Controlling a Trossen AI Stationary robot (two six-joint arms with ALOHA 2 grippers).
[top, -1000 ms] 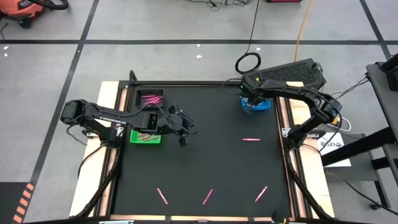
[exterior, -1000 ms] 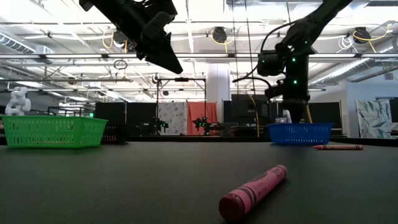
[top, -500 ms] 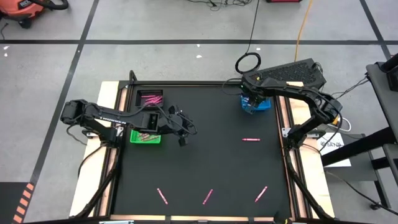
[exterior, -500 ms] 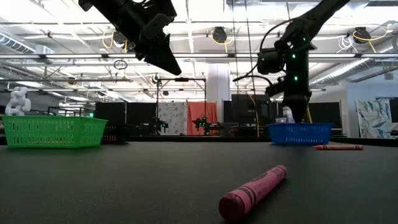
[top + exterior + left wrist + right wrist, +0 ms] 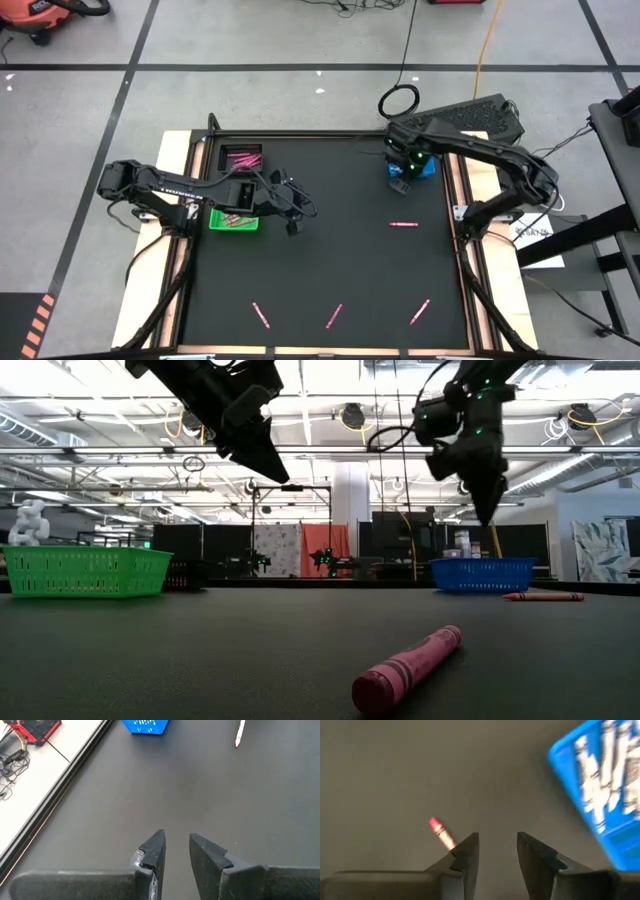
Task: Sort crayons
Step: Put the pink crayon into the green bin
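Currently, four pink crayons lie loose on the black table: one near the right edge, well below the right gripper, and three in a row along the front edge, at left, middle and right. The right gripper hangs above the mat just beside the blue tray, which holds pale crayons. A green tray with pink crayons sits beside the left arm; a black tray with more pink crayons stands at the back left corner. Nothing blocks the loose crayons. The left gripper hovers near the green tray. Both grippers' fingers stand slightly apart and hold nothing.
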